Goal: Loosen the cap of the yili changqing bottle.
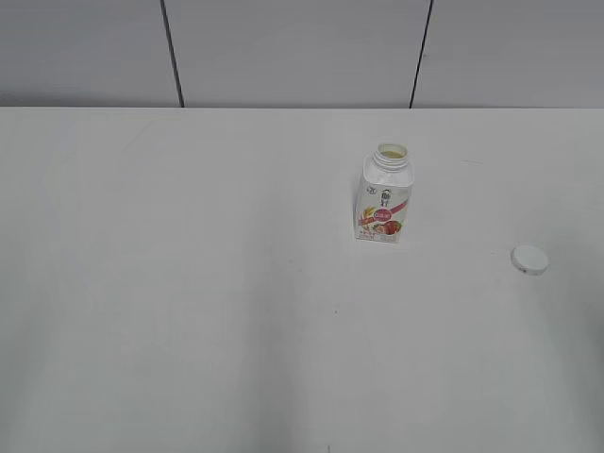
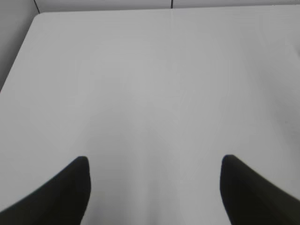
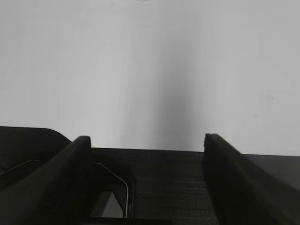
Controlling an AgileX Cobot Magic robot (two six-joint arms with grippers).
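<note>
The yili changqing bottle stands upright on the white table, right of centre in the exterior view, with its neck open and no cap on it. The white cap lies flat on the table to the bottle's right and nearer the front. Neither arm shows in the exterior view. My left gripper is open and empty over bare table. My right gripper is open and empty, with bare table beyond it. Neither wrist view shows the bottle; a faint curved edge at the top of the right wrist view cannot be identified.
The white table runs to a grey panelled wall at the back. Its far left corner shows in the left wrist view. A dark area shows past the table's edge in the right wrist view.
</note>
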